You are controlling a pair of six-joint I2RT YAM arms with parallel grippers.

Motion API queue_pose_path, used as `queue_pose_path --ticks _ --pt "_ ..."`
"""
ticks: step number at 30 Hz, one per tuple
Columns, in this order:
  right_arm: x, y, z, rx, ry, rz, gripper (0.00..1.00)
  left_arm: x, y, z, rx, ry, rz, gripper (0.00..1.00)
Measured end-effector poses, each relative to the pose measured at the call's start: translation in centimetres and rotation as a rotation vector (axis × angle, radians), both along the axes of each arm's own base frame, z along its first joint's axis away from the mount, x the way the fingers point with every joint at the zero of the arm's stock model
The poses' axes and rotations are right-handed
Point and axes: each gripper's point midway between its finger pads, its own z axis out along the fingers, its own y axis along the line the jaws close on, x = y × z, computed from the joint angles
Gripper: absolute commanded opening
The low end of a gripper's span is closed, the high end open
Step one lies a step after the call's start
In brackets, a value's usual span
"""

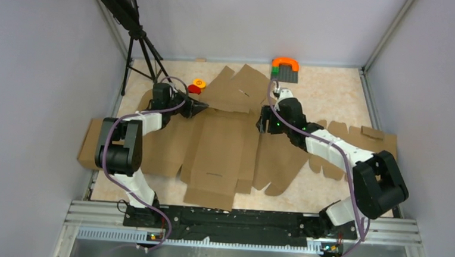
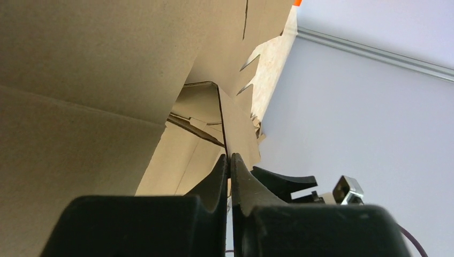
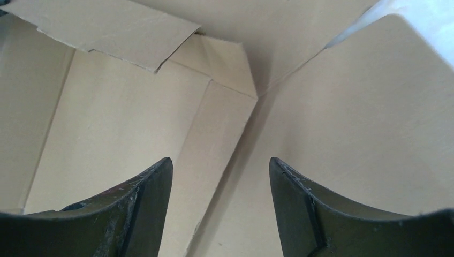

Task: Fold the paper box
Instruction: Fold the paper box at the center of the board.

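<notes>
While left tool (image 2: 230, 157) pinches a paper box (image 1: 218, 146) flap, right tool (image 3: 219, 160) gapes wide over it.

You have nothing legible to record: no text, label, brand, number or sign can be read in any of the three views. The face of the paper box (image 3: 118, 123) ahead of and between the jaws of the right gripper (image 3: 219, 159) shows plain brown cardboard. The cardboard above the tips of the left gripper (image 2: 229, 156) is plain brown too.
</notes>
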Motion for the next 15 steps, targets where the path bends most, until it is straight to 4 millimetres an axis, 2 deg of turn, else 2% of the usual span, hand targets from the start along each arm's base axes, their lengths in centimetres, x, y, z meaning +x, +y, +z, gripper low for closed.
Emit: queue_pose_path --ticks 5,9,10,13,15 --pt "0.6 1.0 -2.7 0.045 0.073 -0.015 0.57 0.1 0.0 0.3 -0.011 -0.010 -0.004 0.00" --pt "2.3 -0.1 -5.5 0.117 0.159 -0.073 0.60 0.0 0.0 0.3 -0.017 -0.008 -0.009 0.00" --pt "3.0 -0.6 -5.9 0.158 0.179 -0.097 0.63 0.0 0.0 0.3 -0.017 -0.007 -0.009 0.00" --pt "5.2 -2.6 -6.6 0.317 0.245 -0.197 0.78 0.0 0.0 -0.2 -0.018 0.005 -0.010 0.00" --pt "6.2 -3.9 -7.1 0.401 0.288 -0.279 0.83 0.0 0.1 -0.4 -0.020 0.013 -0.010 0.00"
